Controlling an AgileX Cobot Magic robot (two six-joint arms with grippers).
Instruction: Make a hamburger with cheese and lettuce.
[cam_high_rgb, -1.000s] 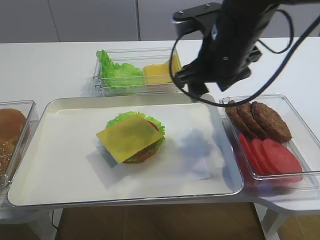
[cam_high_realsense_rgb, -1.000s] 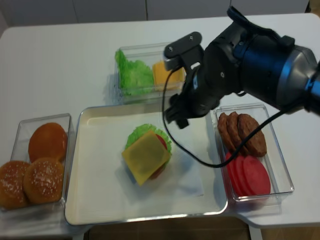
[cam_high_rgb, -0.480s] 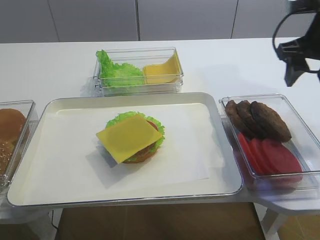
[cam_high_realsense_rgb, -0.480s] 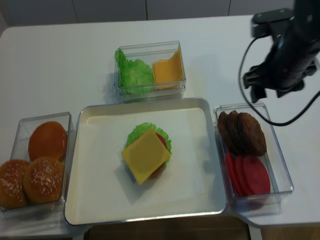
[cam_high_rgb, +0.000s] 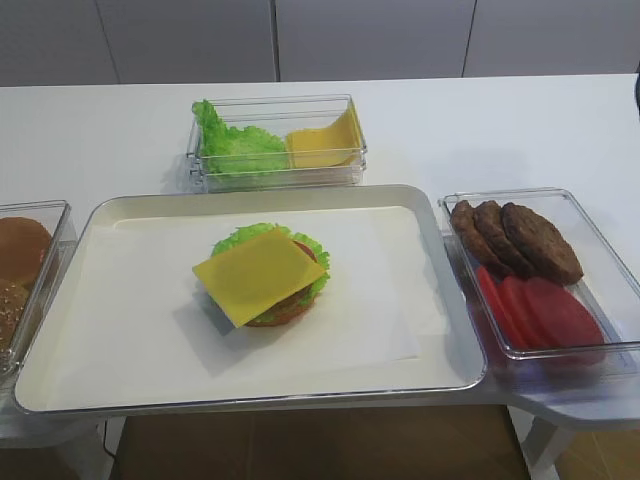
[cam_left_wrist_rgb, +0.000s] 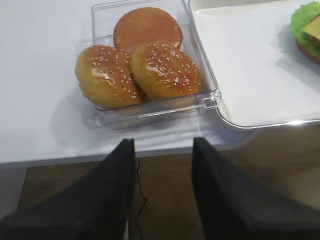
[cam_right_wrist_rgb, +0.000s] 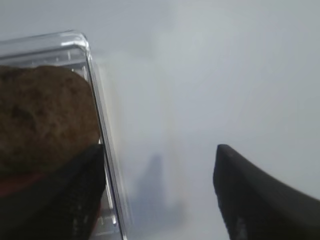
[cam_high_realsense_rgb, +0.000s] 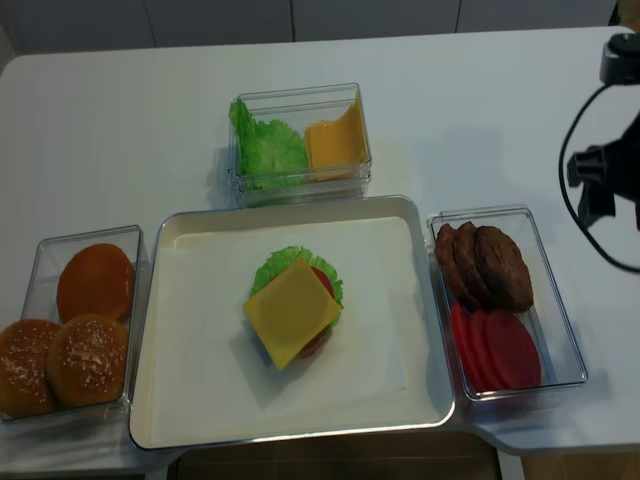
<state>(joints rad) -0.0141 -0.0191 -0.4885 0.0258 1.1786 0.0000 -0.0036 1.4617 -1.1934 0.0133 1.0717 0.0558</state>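
The hamburger sits mid-tray on white paper, its green lettuce rim showing, and the yellow cheese slice lies flat on top of it. From above, the cheese covers most of the hamburger. My right gripper is open and empty over bare white table, just right of the patty box wall; it shows at the far right. My left gripper is open and empty, just past the table's front edge near the bun box.
The metal tray fills the middle. A clear box behind it holds lettuce and spare cheese slices. The right box holds patties and tomato slices. Buns fill the left box.
My right arm has pulled away from above the tray to the far right, past the patty box. The cheese stays on the hamburger, unmoved.
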